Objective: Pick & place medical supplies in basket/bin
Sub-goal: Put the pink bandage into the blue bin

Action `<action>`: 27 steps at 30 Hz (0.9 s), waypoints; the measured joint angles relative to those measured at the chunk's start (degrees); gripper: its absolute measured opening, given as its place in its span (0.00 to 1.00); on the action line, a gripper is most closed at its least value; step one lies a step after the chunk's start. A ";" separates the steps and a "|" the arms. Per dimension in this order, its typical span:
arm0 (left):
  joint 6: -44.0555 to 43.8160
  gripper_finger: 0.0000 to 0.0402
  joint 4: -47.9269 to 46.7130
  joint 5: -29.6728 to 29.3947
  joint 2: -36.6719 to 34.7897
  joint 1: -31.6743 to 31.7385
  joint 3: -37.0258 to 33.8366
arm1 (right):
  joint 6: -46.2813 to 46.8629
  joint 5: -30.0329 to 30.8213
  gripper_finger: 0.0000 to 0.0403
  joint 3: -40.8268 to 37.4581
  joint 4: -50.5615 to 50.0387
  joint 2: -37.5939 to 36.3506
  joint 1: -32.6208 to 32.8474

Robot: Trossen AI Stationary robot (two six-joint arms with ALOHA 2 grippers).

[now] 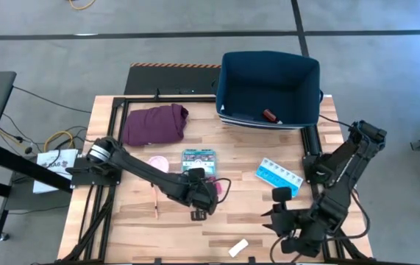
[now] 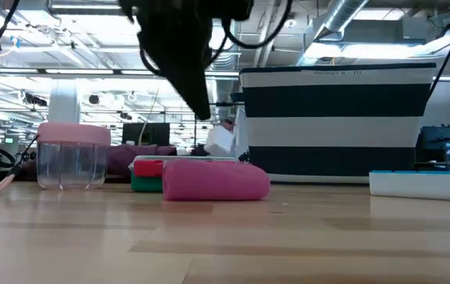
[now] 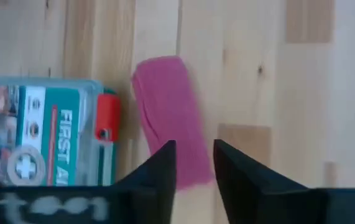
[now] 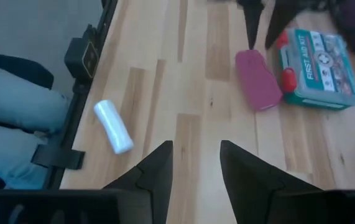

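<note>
Near the middle of the wooden tabletop (image 1: 121, 228), the left pincer (image 3: 194, 163) is hovering over one end of a pink roll (image 3: 170, 118), its fingers standing slightly parted and gripping nothing. The roll is lying flat just beside a teal first aid box (image 3: 46, 134), its long axis running straight away from the pincer, so the fingers are straddling the roll's width. The left arm is much the nearer; the right pincer (image 4: 194, 167) is waiting near the tabletop's front right corner, fingers parted and empty, well apart from the roll. The navy bin (image 1: 268, 88) is sitting at the far right, with a small red item already inside. The table-height camera is showing the pincer hanging clear above the roll, not touching it, which the overhead camera cannot settle. Both the overhead camera and the right wrist camera are showing a white packet (image 4: 113, 126) clearly near the front edge.
</note>
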 joint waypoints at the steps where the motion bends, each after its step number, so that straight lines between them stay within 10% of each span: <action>1: 0.80 0.26 1.08 -0.31 0.58 0.15 -0.04 | 0.00 0.41 0.31 0.00 0.00 0.00 0.11; 7: -2.72 0.37 -1.14 6.65 1.72 1.22 -0.11 | -0.57 1.05 0.31 -0.02 0.42 0.04 0.28; 27: -2.61 0.52 -4.70 -1.02 12.18 3.65 0.30 | -1.73 1.02 0.31 -0.04 1.29 0.04 1.83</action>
